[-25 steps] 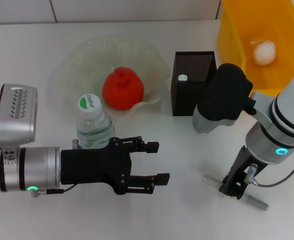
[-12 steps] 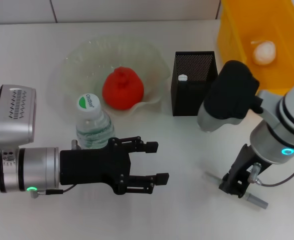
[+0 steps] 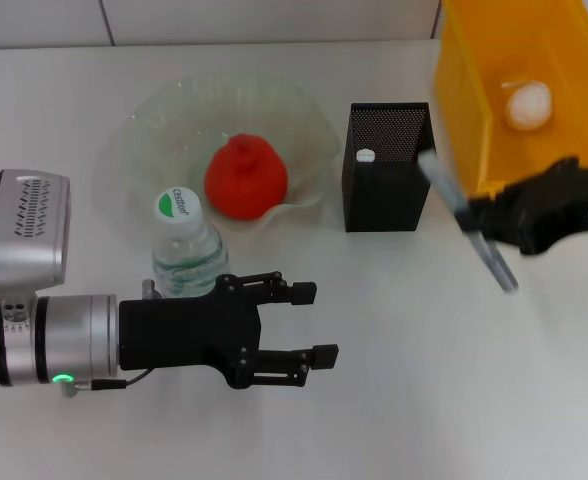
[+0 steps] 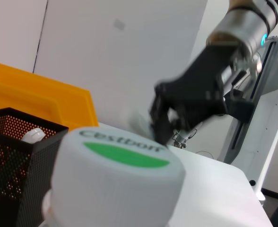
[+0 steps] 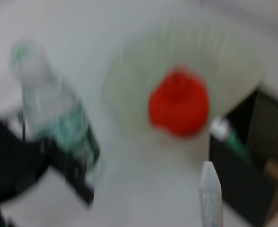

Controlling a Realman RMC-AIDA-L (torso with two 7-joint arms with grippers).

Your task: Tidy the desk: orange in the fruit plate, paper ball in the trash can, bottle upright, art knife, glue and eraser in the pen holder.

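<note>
- right gripper (image 3: 489, 222) pinching art knife (image 3: 468, 221), held tilted in the air between pen holder (image 3: 386, 166) and trash can (image 3: 519, 90)
- left gripper (image 3: 304, 325) fingers spread, holding nothing, low over the bench (image 3: 394, 400) just beside bottle (image 3: 185, 249)
- bottle upright
- orange (image 3: 246, 178) in fruit plate (image 3: 164, 115)
- paper ball (image 3: 528, 104) in trash can
- glue (image 5: 228, 136) white end up inside pen holder
- beige block in the holder's corner, right wrist view, maybe the eraser (image 5: 274, 170); can't tell

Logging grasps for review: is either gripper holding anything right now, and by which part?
The right gripper holds the art knife around its middle. The left gripper is open, holding nothing.
</note>
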